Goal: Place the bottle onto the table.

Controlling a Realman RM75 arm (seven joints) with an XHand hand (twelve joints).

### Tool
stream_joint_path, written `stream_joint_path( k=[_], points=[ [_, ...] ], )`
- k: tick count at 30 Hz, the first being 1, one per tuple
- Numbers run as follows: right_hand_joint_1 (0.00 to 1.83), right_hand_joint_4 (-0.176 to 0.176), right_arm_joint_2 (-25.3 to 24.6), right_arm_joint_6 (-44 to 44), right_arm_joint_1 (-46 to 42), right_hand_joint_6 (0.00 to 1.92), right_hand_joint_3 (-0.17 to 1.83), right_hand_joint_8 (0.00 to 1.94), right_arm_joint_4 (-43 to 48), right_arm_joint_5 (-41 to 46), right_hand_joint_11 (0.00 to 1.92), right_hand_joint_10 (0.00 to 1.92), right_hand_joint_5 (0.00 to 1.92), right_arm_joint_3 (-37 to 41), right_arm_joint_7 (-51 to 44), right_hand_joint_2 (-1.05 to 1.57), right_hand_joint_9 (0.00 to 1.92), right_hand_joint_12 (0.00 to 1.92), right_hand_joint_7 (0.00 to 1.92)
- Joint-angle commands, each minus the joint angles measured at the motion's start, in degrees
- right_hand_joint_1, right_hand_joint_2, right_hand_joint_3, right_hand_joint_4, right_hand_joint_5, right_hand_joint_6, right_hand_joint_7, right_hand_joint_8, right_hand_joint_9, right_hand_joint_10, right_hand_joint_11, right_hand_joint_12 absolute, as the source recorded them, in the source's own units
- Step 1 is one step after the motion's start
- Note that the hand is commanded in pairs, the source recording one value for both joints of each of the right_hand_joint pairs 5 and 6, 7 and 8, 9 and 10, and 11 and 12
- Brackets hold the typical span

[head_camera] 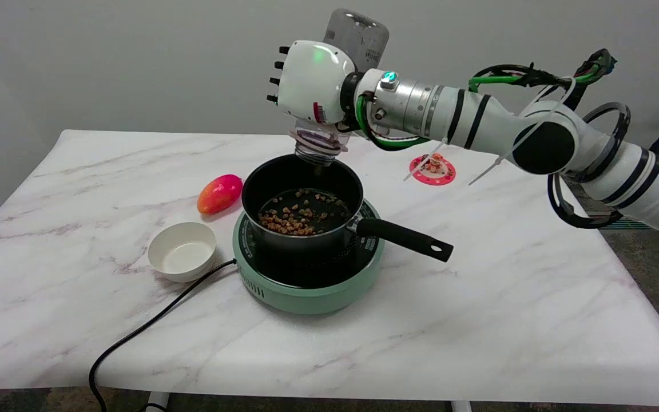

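The right robot hand (311,81) is closed around the bottle (356,40), holding it in the air directly above the far rim of the black pot (302,214). The bottle is upended: its long axis runs close to vertical, base pointing up and slightly right, open mouth pointing down at the pot. Brown pellets (295,217) lie across the bottom of the pot, whose black handle sticks out to the right. The pot sits on a round mint-green hotplate (306,289), with a black cord (152,326) trailing left of the pot and off the near edge of the desk (507,320). Left of the pot stand an empty white bowl (182,250) and, beyond it, a red-and-orange mango (219,193). Right of the pot and farther back lies a pink ring-shaped disc (432,169). The desk has a white marbled top; a plain grey wall (106,63) rises behind it.
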Motion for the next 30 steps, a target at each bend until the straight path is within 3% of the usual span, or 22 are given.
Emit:
stream_joint_path(
  k=[1, 7, 17, 21, 25, 30],
  points=[
    [1.47, 0.0, 2.61, -8.23, -6.09, 1.92, 0.64, 1.92, -1.77, 25.09, 1.25, 1.52, 1.92, 6.35, -0.03, 1.11, 1.52, 1.25, 1.92],
    [1.51, 0.0, 4.54, -9.26, -7.38, 1.92, 0.66, 1.92, -3.8, 48.19, 1.25, 1.5, 1.92, 13.05, -0.03, 1.03, 1.5, 1.25, 1.92],
    [1.55, 0.0, 6.46, -7.32, -14.94, 1.92, 0.7, 1.92, -9.74, 76.04, 1.24, 1.48, 1.92, 26.88, 0.05, 0.95, 1.48, 1.24, 1.92],
    [1.56, 0.0, 7.08, -3.82, -23.23, 1.92, 0.72, 1.92, -14.77, 89.0, 1.24, 1.47, 1.92, 36.41, -0.03, 0.93, 1.47, 1.24, 1.92],
    [1.59, 0.0, 7.37, 0.13, -32.0, 1.92, 0.77, 1.92, -19.6, 94.85, 1.24, 1.47, 1.92, 45.95, -0.03, 0.89, 1.47, 1.24, 1.92],
    [1.58, 0.0, 4.47, 7.07, -44.92, 1.92, 0.69, 1.92, -28.74, 109.58, 1.27, 1.52, 1.92, 57.14, -0.03, 1.0, 1.52, 1.27, 1.92]
  ],
)
